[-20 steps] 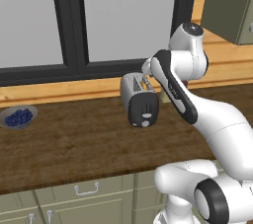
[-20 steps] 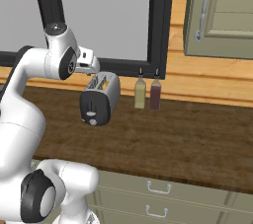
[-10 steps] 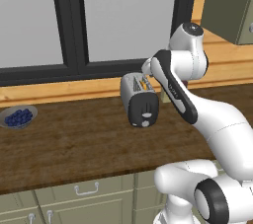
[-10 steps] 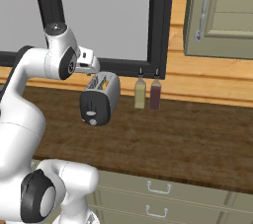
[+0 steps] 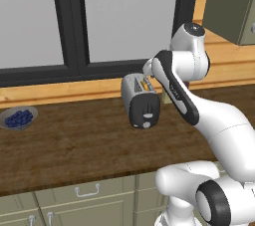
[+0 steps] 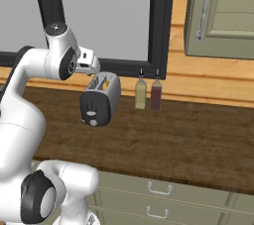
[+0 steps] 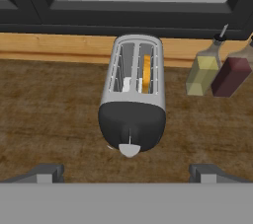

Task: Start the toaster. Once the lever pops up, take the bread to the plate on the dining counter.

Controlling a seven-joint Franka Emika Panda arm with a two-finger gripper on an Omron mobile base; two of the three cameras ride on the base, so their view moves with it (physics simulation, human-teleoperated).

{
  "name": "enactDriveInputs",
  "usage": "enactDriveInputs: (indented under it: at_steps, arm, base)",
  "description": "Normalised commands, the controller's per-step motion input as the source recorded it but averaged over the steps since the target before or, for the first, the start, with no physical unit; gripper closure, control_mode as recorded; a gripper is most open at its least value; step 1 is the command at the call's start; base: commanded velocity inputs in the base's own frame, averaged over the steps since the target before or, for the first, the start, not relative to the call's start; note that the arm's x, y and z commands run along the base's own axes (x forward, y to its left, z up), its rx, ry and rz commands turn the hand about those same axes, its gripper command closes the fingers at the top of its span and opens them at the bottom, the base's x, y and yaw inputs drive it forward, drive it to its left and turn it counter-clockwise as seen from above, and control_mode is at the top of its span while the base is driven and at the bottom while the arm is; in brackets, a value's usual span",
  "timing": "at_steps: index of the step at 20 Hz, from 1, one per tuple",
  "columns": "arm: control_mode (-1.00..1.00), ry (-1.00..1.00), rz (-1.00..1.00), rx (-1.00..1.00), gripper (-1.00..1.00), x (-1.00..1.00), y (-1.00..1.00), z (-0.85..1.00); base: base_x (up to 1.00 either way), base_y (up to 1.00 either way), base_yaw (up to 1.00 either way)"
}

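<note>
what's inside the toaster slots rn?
The toaster holds the bread in its right slot as seen in the hand view, top edge showing. The left slot shows wire guides. The slice's lower part is hidden by the toaster body.

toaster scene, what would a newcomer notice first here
The silver toaster stands mid-worktop before the dark window, its black end face toward the robot and a golden-crusted bread slice upright in one slot. The gripper hovers above and in front of it, jaws wide apart and empty. Two bottles, one yellowish and one dark red, stand beside the toaster against the wall, and a bowl of blueberries sits far along the worktop.
</note>
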Motion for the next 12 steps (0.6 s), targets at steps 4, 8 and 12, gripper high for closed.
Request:
enactDriveInputs:
  at_steps: [4, 8, 12]
  arm:
    - [-1.00, 0.00, 0.00, 0.00, -1.00, 0.00, 0.00, 0.00]
    - [-1.00, 0.00, 0.00, 0.00, -1.00, 0.00, 0.00, 0.00]
    - [-1.00, 0.00, 0.00, 0.00, -1.00, 0.00, 0.00, 0.00]
  base:
    - [0.00, 0.00, 0.00]
    - [0.00, 0.00, 0.00]
    - [0.00, 0.00, 0.00]
